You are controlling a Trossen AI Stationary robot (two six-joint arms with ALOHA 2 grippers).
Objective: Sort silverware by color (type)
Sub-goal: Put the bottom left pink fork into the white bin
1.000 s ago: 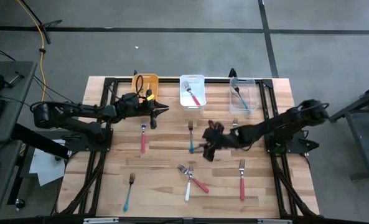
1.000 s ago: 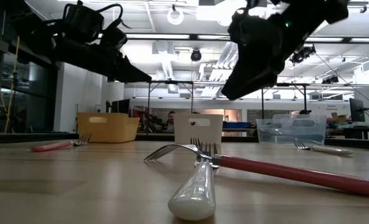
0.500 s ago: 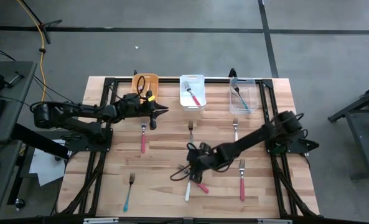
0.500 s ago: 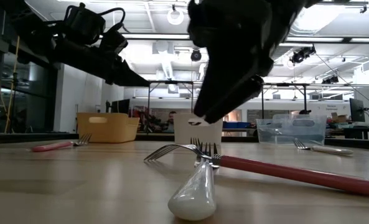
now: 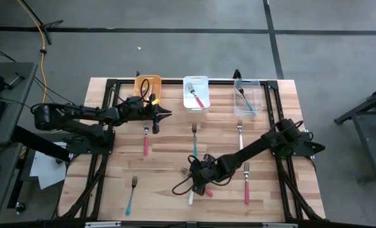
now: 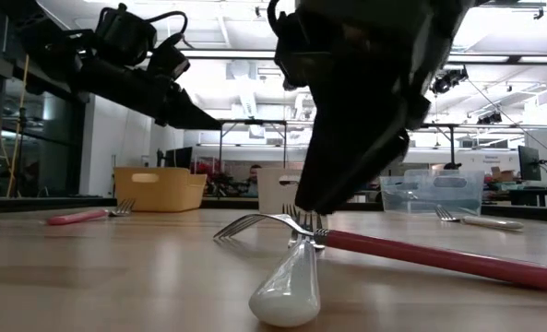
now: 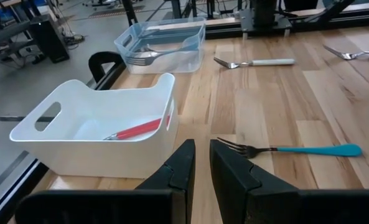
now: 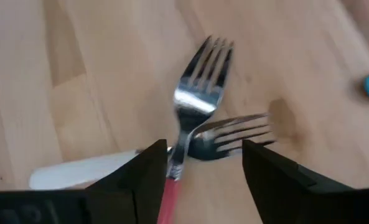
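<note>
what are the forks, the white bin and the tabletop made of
Forks, such as the red-handled fork: shiny silver heads that catch the light, likely metal, and smooth coloured handles, probably plastic. White bin: smooth moulded walls with a cut-out handle, apparently plastic. Tabletop: pale planks with visible grain, seemingly wood.

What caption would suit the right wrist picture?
Open right gripper poised over two crossed forks, the red-handled fork lying atop the white-handled fork.

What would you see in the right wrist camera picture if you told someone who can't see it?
The right gripper, open, hangs just above a red-handled fork that lies crossed over a white-handled fork on the wooden table.
</note>
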